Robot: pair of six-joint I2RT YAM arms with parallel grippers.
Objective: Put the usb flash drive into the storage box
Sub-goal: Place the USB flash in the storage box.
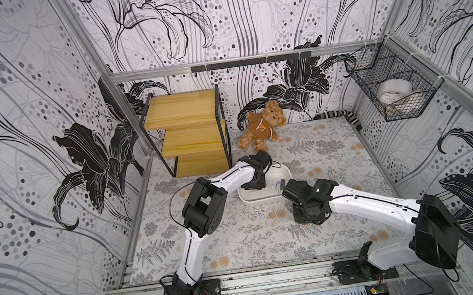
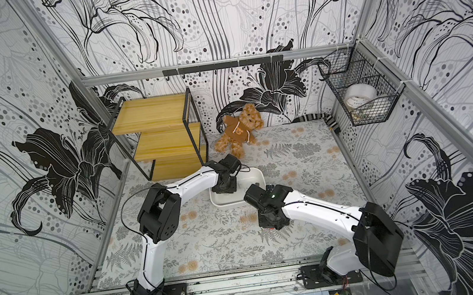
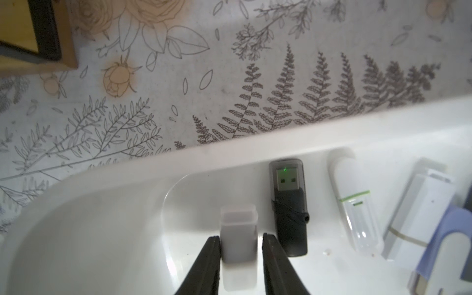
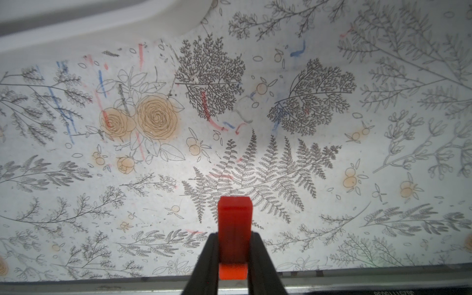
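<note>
The left end effector reaches down into the storage box, its fingers slightly spread. A pale grey usb flash drive sits between them, one finger against its side and a narrow gap showing at the other. Its long axis runs in line with the fingers, the clear capped end pointing at the box wall beyond the tips. It is blurred, and I cannot tell whether it rests on the box floor.

Just beside it a black drive lies parallel on the floor, its clear cap against the same wall. A white drive with a green band and a white boxy one lie further along.

The right end effector pinches a red usb flash drive above the table, outside the box. The red drive's long axis follows the fingers and its free end sticks out past the tips, toward the side where the box rim shows.

In both top views the box sits mid-table between the two arms.
</note>
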